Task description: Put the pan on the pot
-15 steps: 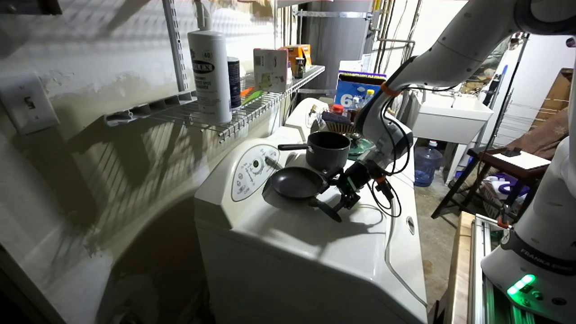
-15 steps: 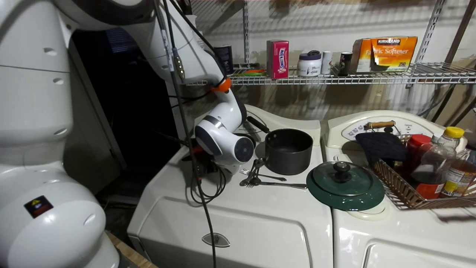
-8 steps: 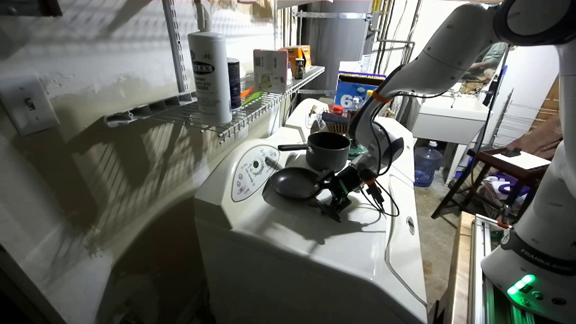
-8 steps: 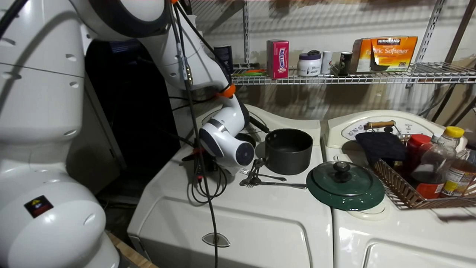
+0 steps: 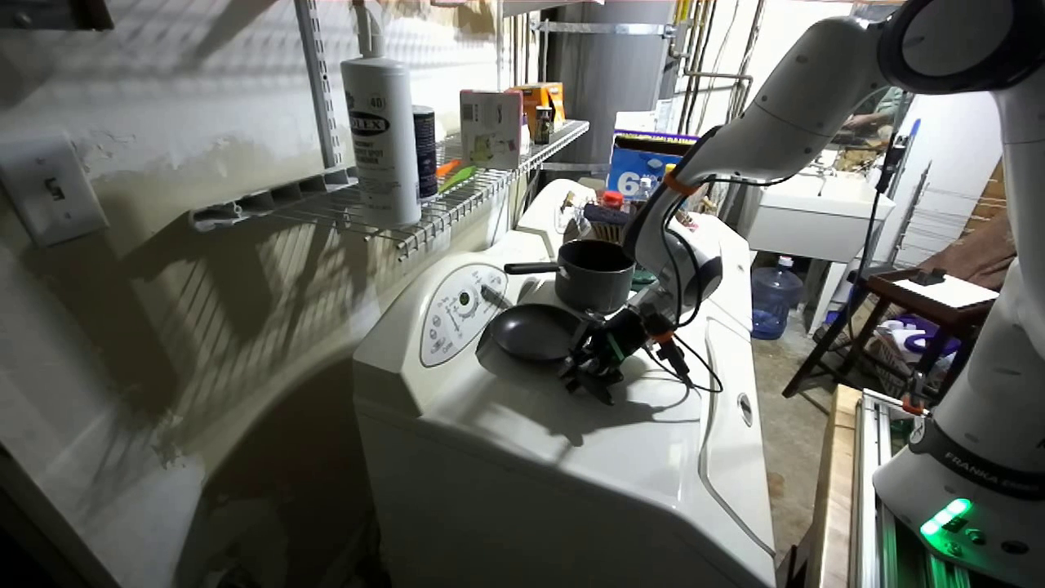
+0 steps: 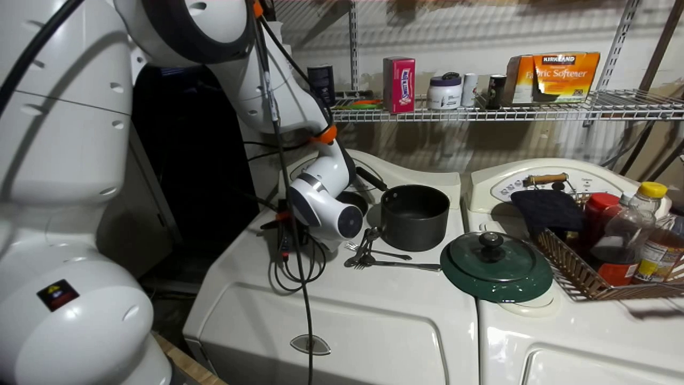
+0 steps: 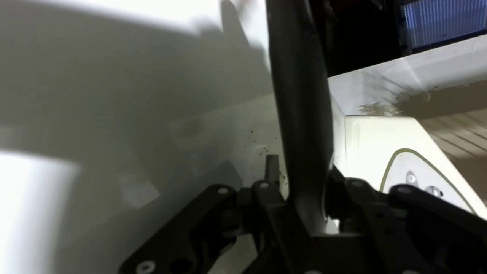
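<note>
Tool [image 7: 306, 196] part-closed astride hndl [image 7: 302, 106] of round black frying pan [image 5: 532, 332], can't tell if clamped, w/ dark cylindrical pot [image 6: 414, 229] twd back RH corner of white laundry machine [image 6: 395, 299].

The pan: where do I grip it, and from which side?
Probably its handle, coming down aslant from the side of the robot base, jaws across its width: it is long and narrow, jutting from the wide, shallow pan. In the wrist view, the gripper straddles it.
</note>
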